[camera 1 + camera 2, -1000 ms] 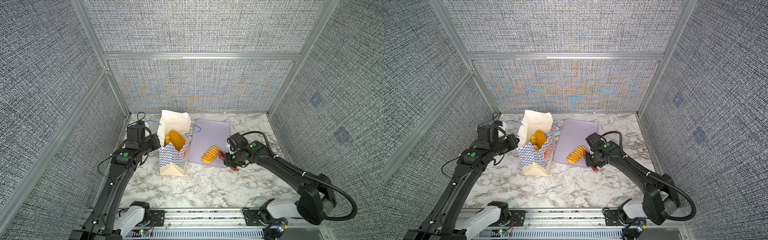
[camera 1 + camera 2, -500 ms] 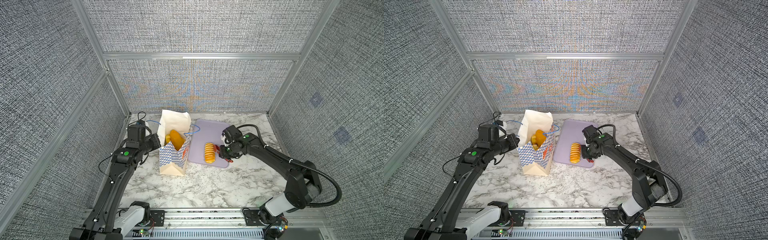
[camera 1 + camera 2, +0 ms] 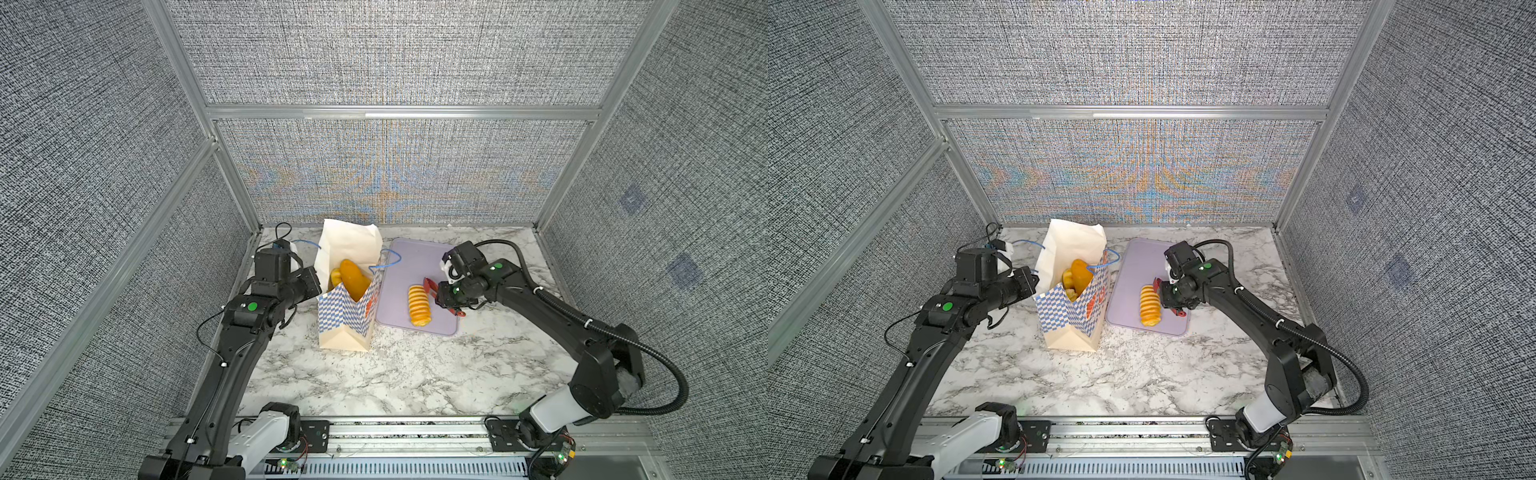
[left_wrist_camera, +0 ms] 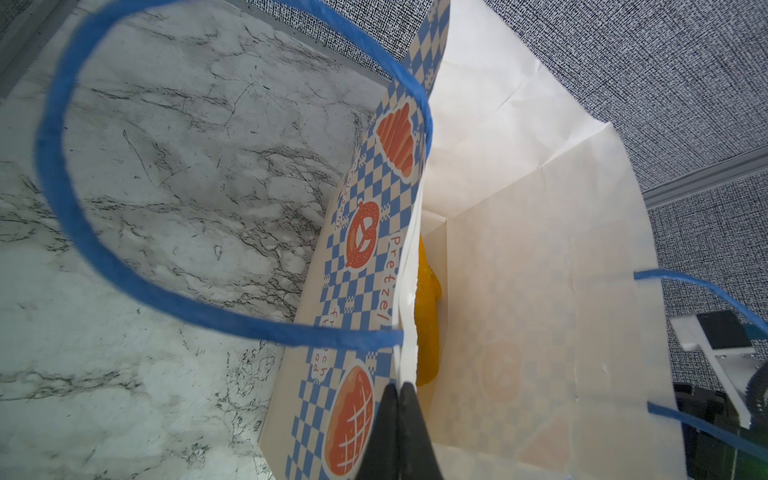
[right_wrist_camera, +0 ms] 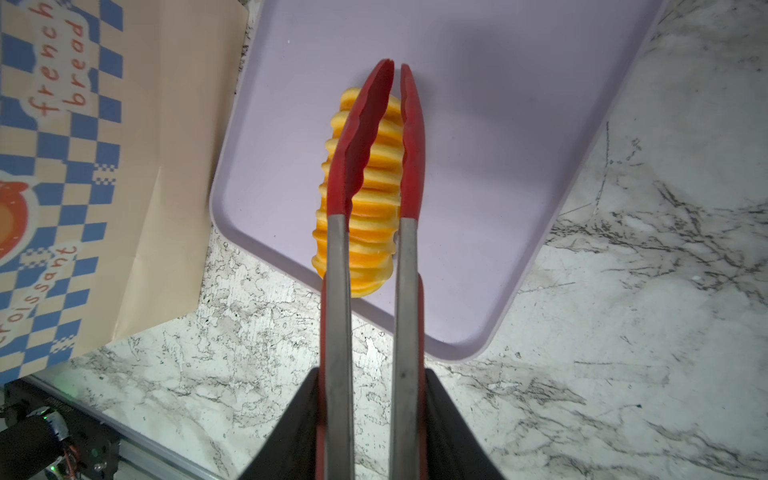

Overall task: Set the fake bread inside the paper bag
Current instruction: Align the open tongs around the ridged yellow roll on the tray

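There is one paper bag point(image 3: 345, 316) point(image 3: 1067, 316), one lavender tray point(image 3: 399, 266) point(image 3: 1138, 257), one pair of red tongs point(image 3: 430, 286) point(image 5: 409, 166) and two grippers.

Of the fake bread, exactly one piece is outside the bag: the ribbed roll point(image 3: 419, 305) point(image 3: 1149, 305) point(image 5: 374, 208). At least two pieces show inside the bag, a long loaf point(image 3: 353, 280) point(image 3: 1080, 274) point(image 4: 428, 316) and a smaller yellow piece point(image 3: 336, 276) point(image 3: 1068, 277). How many more are under them I cannot tell.

The ribbed roll lies flat on the tray. In both top views its long axis runs from far to near, almost along the tray's long side, and its near end is close to the tray's near edge. The long loaf stands steeply on its end inside the bag, with the upper end in the open mouth.

The bag stands upright on the marble table point(image 3: 415, 374), just beside the left side of the tray, with its two blue handles at the rim.

The left gripper point(image 3: 319, 289) point(image 4: 399, 399) is clenched on the paper rim of the bag. The right gripper point(image 3: 448, 300) point(image 5: 372, 386) grasps the tongs by the metal arms and presses the red tips almost together. No bread is between the tips. They are by the far end of the roll, at its right side. Whether they touch the roll I cannot tell.
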You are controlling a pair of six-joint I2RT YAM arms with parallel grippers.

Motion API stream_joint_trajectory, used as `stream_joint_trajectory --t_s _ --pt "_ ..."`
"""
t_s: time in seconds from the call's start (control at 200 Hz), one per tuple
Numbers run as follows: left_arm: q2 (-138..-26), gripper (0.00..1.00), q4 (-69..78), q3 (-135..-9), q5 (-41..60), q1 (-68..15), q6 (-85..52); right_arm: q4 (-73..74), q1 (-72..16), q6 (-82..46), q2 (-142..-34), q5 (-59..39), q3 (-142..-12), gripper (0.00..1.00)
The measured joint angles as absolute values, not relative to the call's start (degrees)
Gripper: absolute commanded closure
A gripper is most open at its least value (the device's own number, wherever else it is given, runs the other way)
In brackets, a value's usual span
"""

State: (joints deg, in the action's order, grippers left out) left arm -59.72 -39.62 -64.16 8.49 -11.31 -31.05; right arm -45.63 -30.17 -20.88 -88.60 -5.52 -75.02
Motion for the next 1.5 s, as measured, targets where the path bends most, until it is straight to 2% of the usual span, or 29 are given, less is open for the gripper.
stream_joint_trajectory --t_s 0.925,1.501 --pt "-57.6 1.0 -40.0 -63.6 7.9 -11.3 -31.1 -53.2 -38.7 -19.9 -87.1 0.2 -76.3 0.37" --pt "-57.0 1.0 -39.9 -62.8 7.6 -11.3 -31.1 -53.2 -41.8 -22.6 -90.8 3.3 -76.3 0.33"
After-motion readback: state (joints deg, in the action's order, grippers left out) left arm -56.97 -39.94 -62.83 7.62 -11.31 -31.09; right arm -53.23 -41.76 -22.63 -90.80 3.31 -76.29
